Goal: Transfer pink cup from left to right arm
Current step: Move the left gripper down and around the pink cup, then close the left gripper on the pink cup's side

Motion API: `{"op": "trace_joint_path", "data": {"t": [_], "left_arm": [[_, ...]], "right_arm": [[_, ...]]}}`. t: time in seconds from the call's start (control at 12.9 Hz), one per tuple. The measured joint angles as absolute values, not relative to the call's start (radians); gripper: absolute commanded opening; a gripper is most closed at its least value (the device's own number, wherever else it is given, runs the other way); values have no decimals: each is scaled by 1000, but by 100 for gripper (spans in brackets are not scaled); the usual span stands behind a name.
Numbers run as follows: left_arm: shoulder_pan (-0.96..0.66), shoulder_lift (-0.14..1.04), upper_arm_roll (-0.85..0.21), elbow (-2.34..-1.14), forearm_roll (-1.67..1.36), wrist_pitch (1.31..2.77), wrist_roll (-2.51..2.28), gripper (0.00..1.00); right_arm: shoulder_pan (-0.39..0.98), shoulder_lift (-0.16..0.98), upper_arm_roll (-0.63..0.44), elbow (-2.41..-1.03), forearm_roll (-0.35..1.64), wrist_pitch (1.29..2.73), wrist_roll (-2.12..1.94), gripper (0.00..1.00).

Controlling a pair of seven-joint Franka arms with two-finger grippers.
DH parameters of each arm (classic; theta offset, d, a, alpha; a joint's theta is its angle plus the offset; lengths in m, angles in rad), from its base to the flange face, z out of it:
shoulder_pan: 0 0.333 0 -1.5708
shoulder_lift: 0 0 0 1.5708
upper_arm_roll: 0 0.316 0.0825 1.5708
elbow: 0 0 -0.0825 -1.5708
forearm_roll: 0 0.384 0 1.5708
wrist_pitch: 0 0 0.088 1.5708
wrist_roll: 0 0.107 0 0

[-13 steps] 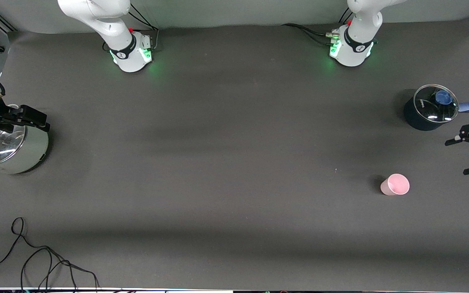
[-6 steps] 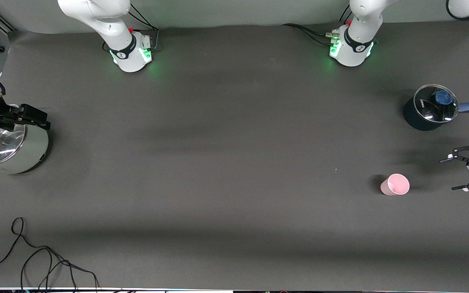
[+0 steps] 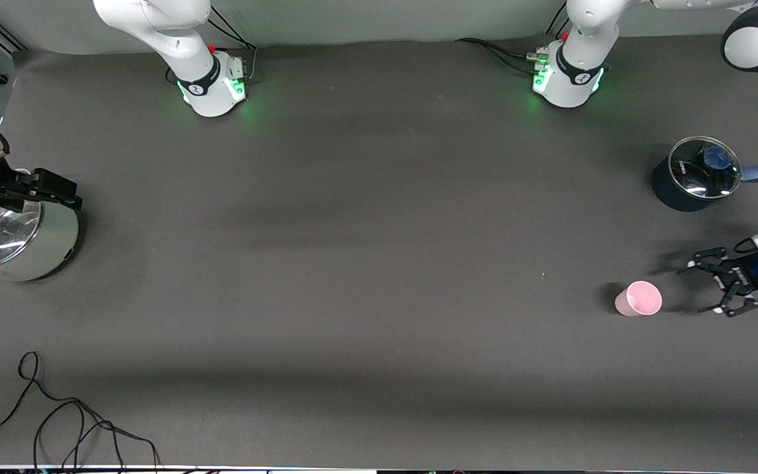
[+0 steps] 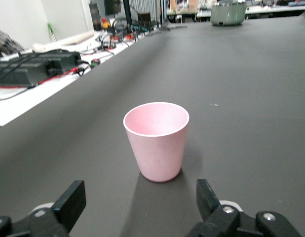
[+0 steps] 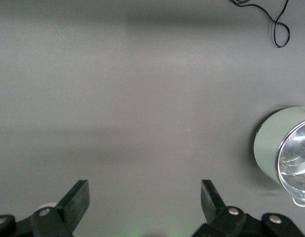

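Two arms are in play, and no part of the handover is done yet. You see the small pale pink tapered plastic cup [image 3: 639, 298] standing upright on the dark grey table mat [image 3: 366, 263], toward the left arm's end, nearer the front camera than the dark lidded saucepan w/ glass lid and blue handle [image 3: 696, 174].

1. Left gripper [image 3: 711, 288], the black skeletal linkage claw: spread wide, low over the mat just beside the cup, not touching it. In the left wrist view the cup [image 4: 156, 140] sits centred ahead of the two claw tips, w/ the left gripper [image 4: 140, 202] aimed straight at it and clear mat showing between tips and cup.

2. Right gripper [image 3: 56, 189]: at the right arm's end of the table, over the rim of the pale green-white pot w/ clear glass lid. Its wrist view shows the fingers [image 5: 76, 197] set wide apart, holding nothing, w/ only mat below and the pot [image 5: 283, 148] off to one side. This arm waits.

Status: approach phase only. Remaining, as judged: advance the left claw round the cup, close, lift, carry toward mid-table, bring the right arm in, re-grip, release. Expect a light cup; a tip nudging its wall could topple it.
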State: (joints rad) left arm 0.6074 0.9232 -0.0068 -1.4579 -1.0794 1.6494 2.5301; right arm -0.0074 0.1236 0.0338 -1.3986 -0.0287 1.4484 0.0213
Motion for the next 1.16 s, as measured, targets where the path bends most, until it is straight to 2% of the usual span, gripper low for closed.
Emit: {"op": "trace_joint_path", "data": {"t": [0.39, 1.16], "left_arm": [[586, 1031, -48, -1458, -1162, 1677, 2648, 100], [543, 1055, -54, -1461, -1184, 1695, 2535, 100]], "right_arm": [[-8, 137, 33, -1399, -41, 1423, 21, 100], [-2, 145, 33, -1399, -41, 1423, 21, 100]]}}
